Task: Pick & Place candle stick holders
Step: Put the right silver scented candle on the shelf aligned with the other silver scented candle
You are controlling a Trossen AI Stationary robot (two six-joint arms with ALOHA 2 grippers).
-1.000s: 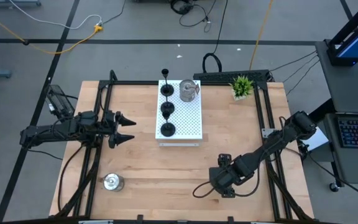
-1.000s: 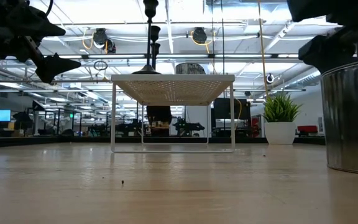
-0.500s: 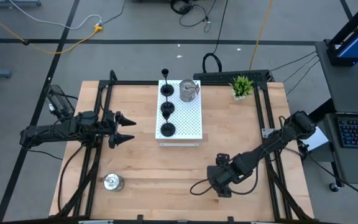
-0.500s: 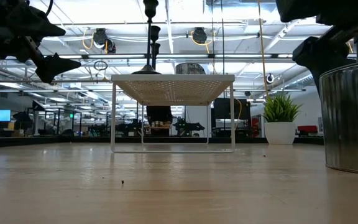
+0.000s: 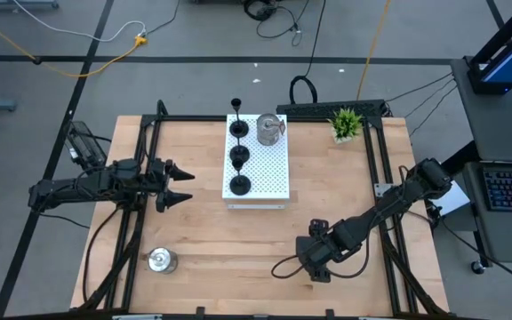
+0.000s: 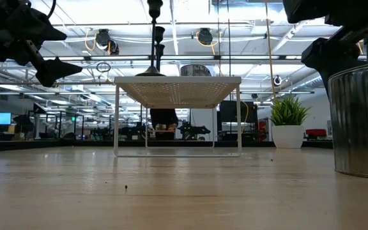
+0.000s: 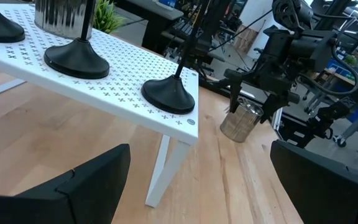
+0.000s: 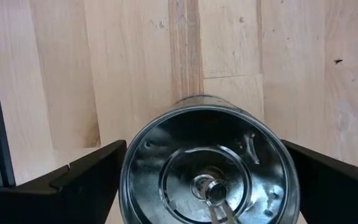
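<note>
Shiny silver holder (image 8: 209, 174) stood upright on bare wood at the table's near right, between the spread, empty fingers of the right gripper (image 5: 284, 268).
Three black holders (image 5: 238, 156) and another silver one (image 5: 270, 129) sat on the white board (image 5: 272, 173); the left gripper (image 5: 183, 183) hovered beside it, fingers apart, empty.

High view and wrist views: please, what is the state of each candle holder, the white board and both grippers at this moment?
Three black holders: upright on the white board.
Silver holder: upright on the board.
Silver holder: upright on the table, untouched.
Silver holder: upright on the table, between the right gripper's fingers.
White board: standing on its legs.
Left gripper: open, empty.
Right gripper: open, not closed on anything yet.
</note>
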